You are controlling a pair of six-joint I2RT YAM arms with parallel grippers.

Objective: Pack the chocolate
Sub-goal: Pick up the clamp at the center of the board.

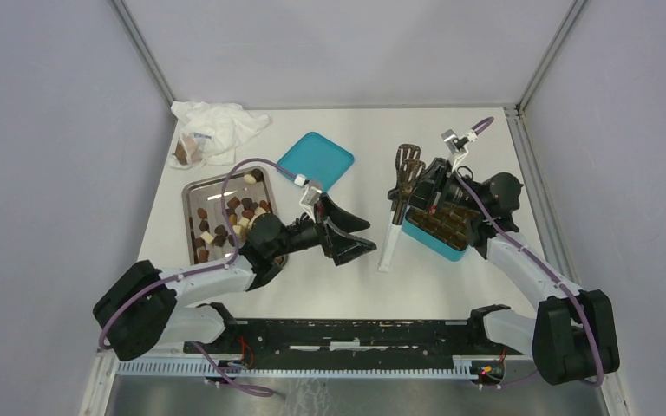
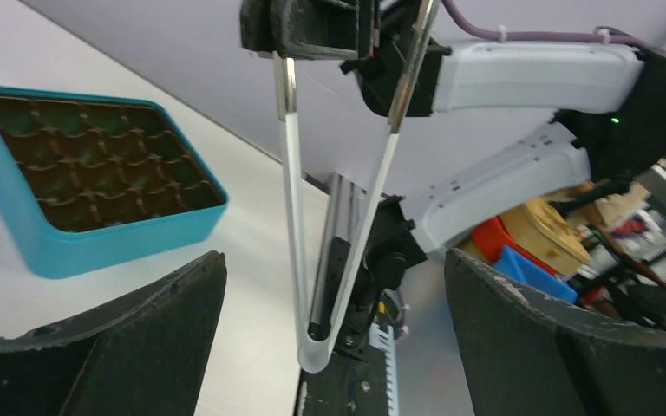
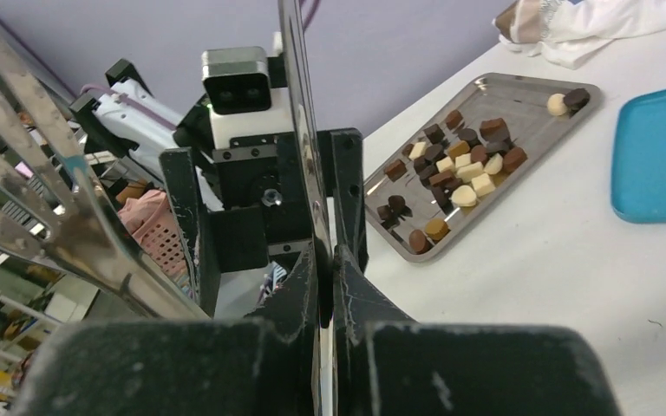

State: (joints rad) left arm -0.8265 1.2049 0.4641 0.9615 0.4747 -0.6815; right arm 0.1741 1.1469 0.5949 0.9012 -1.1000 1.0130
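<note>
Several small chocolate pieces (image 1: 236, 217), dark brown, light brown and cream, lie on a steel tray (image 1: 201, 198) at the left; they also show in the right wrist view (image 3: 461, 165). My right gripper (image 1: 410, 187) is shut on a pair of tongs (image 1: 391, 232) with white handles and brown tips, held beside the teal box with brown grid dividers (image 1: 438, 229). The right wrist view shows its jaws (image 3: 328, 260) clamped on one tong blade (image 3: 299, 104). My left gripper (image 1: 369, 236) is open and empty, its jaws pointing at the tongs' white handles without touching.
A teal lid (image 1: 315, 162) lies flat behind the left gripper. A white wrinkly bag (image 1: 217, 130) with a brown lump sits at the back left. The teal box (image 2: 95, 191) shows empty cells. Metal rails edge the table.
</note>
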